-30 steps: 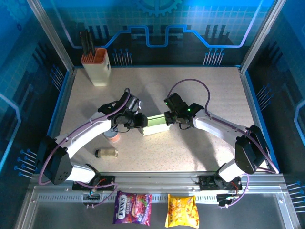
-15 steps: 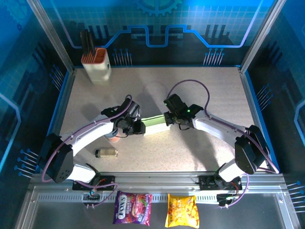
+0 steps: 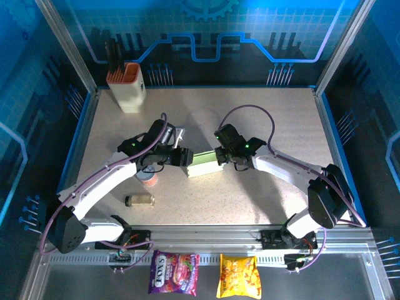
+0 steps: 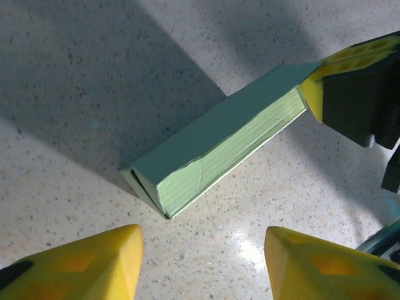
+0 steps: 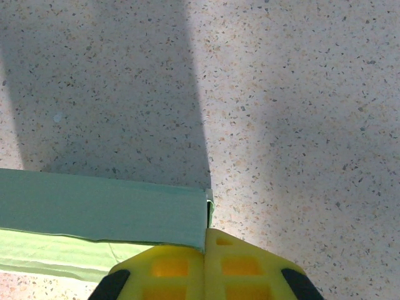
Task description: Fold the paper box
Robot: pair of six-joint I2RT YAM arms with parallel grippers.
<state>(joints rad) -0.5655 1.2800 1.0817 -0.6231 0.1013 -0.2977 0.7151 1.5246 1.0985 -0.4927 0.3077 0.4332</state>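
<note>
- Looking from above, you have the paper box (image 3: 204, 164) lying flat near the middle of the table (image 3: 262, 119). It is a long mint-green block stretched between your two grippers.
- Your left gripper (image 3: 185, 159) sits at the box's left end. On the left wrist camera its yellow fingertips (image 4: 94, 262) stand wide apart with bare table between them. The box lies just ahead of them, untouched.
- Your right gripper (image 3: 220, 156) meets the box's right end. On the right wrist camera its two yellow fingers (image 5: 169, 269) are pressed together with no gap, tips against the box's end corner. You cannot tell whether a thin flap is nipped between them.
- On the left wrist view, the box's near end shows a dark slit along one edge. Its brightly lit side wall carries a faint crease.
- A cream holder (image 3: 128, 87) with an orange rim stands upright at the far left corner, well apart from the box.
- A small jar (image 3: 139, 200) lies on its side near your left arm, and a round orange thing (image 3: 148, 180) is partly hidden under that arm.
- Two snack packs (image 3: 173, 281) lie by the front rail.
</note>
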